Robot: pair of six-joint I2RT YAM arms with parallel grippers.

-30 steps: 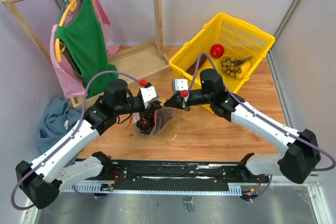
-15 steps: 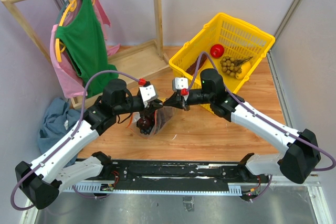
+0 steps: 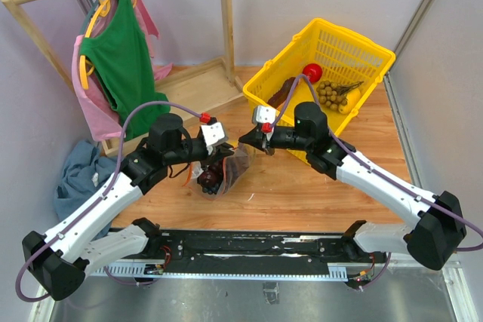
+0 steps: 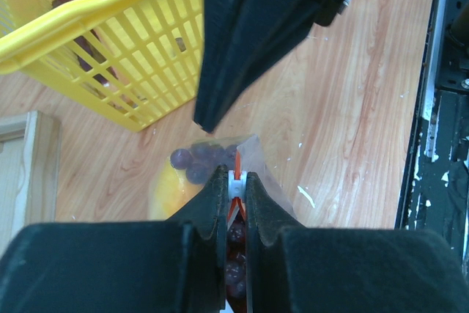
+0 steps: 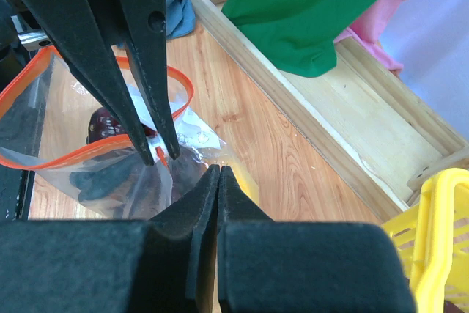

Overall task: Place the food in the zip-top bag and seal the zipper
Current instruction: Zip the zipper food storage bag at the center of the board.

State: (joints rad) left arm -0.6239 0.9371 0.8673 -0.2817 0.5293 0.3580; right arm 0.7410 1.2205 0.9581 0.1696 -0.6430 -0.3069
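The zip-top bag (image 3: 230,173) is resting on the table (image 3: 302,186) between the two arms.
The left gripper (image 4: 234,179) is pinching the zipper (image 5: 95,153); the right gripper (image 5: 218,170) is hanging clenched and empty just beside the bag. The grape bunch (image 4: 192,160) is showing through the plastic.

The right gripper has been swung a bit up in the top view. The right tool (image 3: 243,139) moved slightly higher in frame, beside the bag (image 3: 235,167).
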